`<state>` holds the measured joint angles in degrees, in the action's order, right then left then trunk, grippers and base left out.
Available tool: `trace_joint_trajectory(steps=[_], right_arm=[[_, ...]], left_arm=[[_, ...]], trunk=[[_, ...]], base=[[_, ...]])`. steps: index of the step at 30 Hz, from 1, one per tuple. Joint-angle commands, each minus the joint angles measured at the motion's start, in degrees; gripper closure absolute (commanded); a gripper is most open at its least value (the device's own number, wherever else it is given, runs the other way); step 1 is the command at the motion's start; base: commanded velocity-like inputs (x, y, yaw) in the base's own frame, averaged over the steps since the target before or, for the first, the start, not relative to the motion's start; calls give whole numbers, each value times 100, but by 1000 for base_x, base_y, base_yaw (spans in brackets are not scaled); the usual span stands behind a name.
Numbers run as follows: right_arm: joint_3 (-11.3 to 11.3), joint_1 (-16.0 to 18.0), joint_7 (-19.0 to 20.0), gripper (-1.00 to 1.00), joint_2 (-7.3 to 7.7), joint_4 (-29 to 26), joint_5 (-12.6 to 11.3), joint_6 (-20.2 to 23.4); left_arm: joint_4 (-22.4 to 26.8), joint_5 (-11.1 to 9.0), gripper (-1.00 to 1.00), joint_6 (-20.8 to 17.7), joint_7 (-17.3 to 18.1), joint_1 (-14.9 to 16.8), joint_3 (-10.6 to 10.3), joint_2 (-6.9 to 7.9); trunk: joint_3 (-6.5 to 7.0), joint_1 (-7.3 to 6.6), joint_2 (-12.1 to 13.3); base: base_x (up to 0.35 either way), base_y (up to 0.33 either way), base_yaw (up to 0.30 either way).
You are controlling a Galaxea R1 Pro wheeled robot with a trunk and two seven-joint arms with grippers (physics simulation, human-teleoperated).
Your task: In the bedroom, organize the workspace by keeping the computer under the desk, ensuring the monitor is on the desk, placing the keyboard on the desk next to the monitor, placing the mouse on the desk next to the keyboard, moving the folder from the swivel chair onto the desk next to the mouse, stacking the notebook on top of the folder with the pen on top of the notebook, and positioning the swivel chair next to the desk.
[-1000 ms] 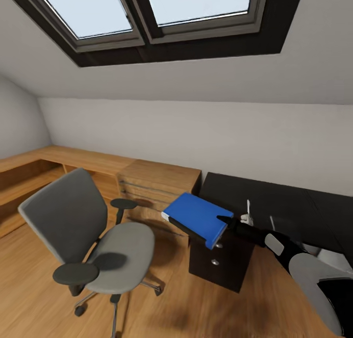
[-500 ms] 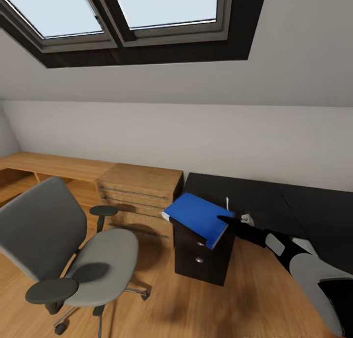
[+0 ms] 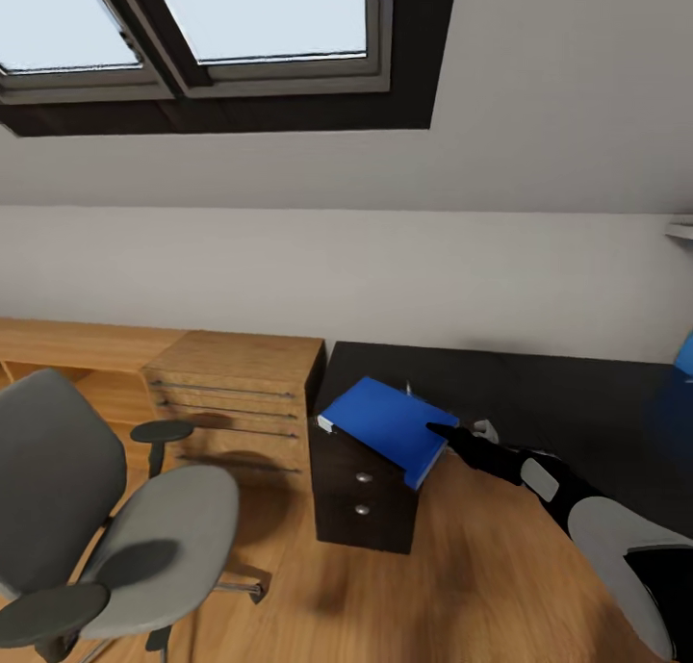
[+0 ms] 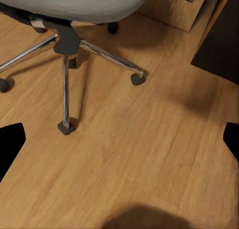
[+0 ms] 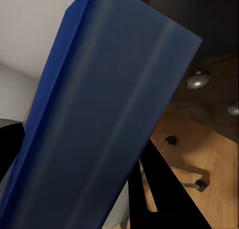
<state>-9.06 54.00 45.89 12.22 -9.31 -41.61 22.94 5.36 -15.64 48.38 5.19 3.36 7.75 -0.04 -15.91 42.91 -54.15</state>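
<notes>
My right gripper [image 3: 446,433] is shut on the edge of the bright blue folder [image 3: 383,426], holding it level in the air above the left end of the glossy black desk [image 3: 549,398] and its drawer unit [image 3: 361,497]. In the right wrist view the folder [image 5: 99,114] sits between the black fingers [image 5: 154,189]. The grey swivel chair [image 3: 106,528] stands at lower left with an empty seat. In the left wrist view my left gripper [image 4: 119,139] hangs open over the wooden floor, near the chair's chrome base [image 4: 64,45]. A thin pale stick [image 3: 408,389] pokes up behind the folder, too small to identify.
A light wooden chest of drawers [image 3: 236,394] stands against the desk's left end, with low wooden shelving [image 3: 67,355] beyond it. The sloped ceiling carries skylights [image 3: 192,28]. A blue patch [image 3: 685,355] shows at the right edge. Wooden floor [image 3: 462,567] lies between me and the desk.
The view has swung to the right: chair, chest and desk slid left in the picture. The folder stays in my right gripper, now above the desk's left end.
</notes>
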Motion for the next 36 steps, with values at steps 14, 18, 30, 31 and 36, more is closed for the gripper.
trace_joint_trajectory(steps=[14, 18, 30, 31, 36], right_arm=[[-38, 5, -1, 100, -1, -1, -75, 45], [-37, 5, -1, 100, -1, -1, -75, 44], [-34, 5, -1, 100, 0, -1, -75, 51], [-34, 5, -1, 100, 0, -1, -75, 52], [-34, 5, -1, 100, 3, -1, -75, 53]], left_arm=[[-35, 69, -100, 90, 104, 5, 42, 122], [-35, 70, -100, 82, 100, 3, 42, 137], [-35, 62, -100, 76, 81, 3, 50, 144], [-35, 57, -100, 75, 74, 4, 52, 144], [-35, 54, -100, 75, 67, 4, 58, 144]], trunk=[[268, -308, 558], [340, -395, 718], [556, -659, 1200], [574, -681, 1240], [664, -791, 1440]], base=[[0, 0, -260], [0, 0, -259], [0, 0, -141], [0, 0, -13], [0, 0, -6]])
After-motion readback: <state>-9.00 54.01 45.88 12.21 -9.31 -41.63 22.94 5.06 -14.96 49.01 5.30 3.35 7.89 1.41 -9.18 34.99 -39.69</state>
